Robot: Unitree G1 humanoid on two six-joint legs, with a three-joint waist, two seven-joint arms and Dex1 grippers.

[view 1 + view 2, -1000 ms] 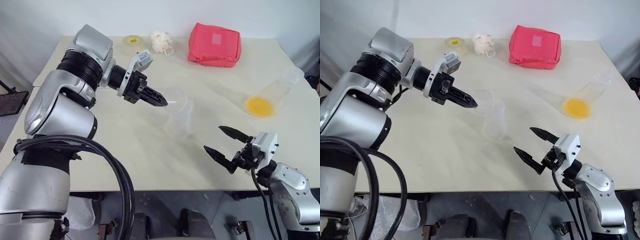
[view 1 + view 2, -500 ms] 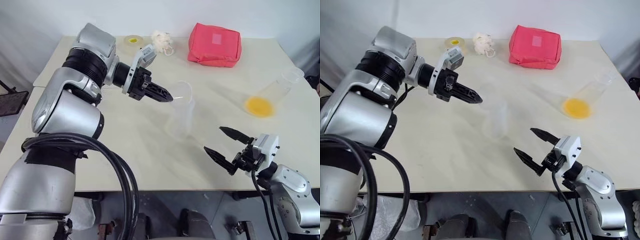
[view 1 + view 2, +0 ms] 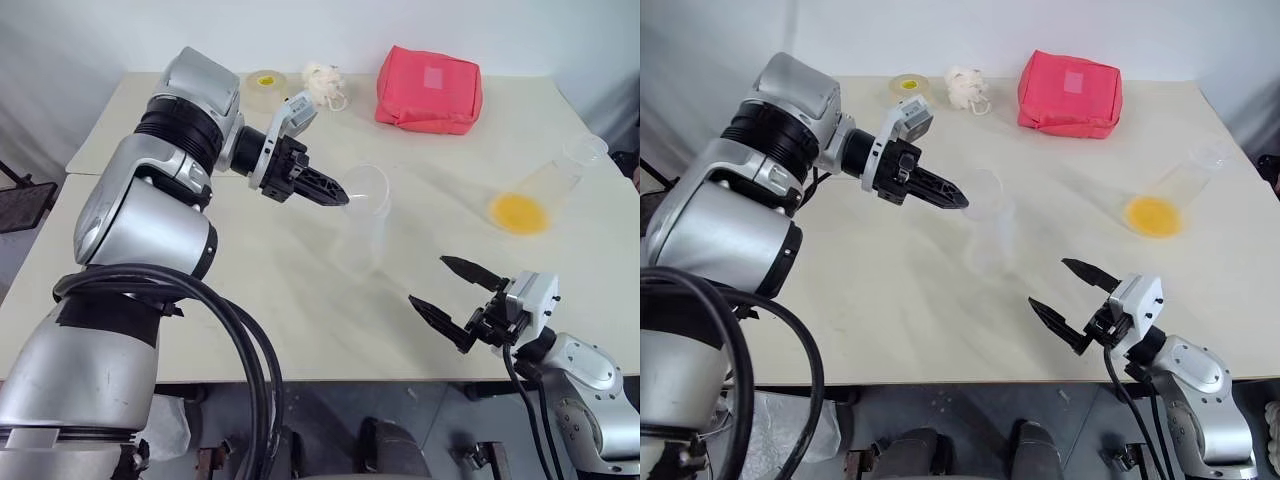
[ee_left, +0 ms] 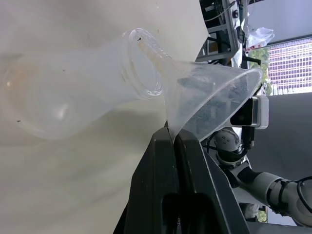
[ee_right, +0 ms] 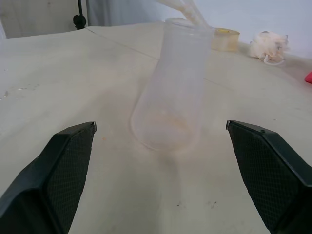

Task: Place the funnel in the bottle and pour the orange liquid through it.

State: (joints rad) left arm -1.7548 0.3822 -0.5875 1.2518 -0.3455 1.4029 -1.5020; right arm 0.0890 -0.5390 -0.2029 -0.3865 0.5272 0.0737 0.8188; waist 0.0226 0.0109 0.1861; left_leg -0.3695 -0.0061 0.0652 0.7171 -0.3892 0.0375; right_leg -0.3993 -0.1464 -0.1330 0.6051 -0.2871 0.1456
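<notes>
At frame centre, the left gripper [image 3: 338, 196], clamped on the clear funnel [image 4: 209, 95], held its spout at the mouth of the empty bottle [image 3: 362, 238], which a sideways nudge might topple, while the right gripper [image 3: 452, 291] waited agape at lower right.

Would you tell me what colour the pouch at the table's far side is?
Pink-red pouch, clearest in the left eye view.
</notes>
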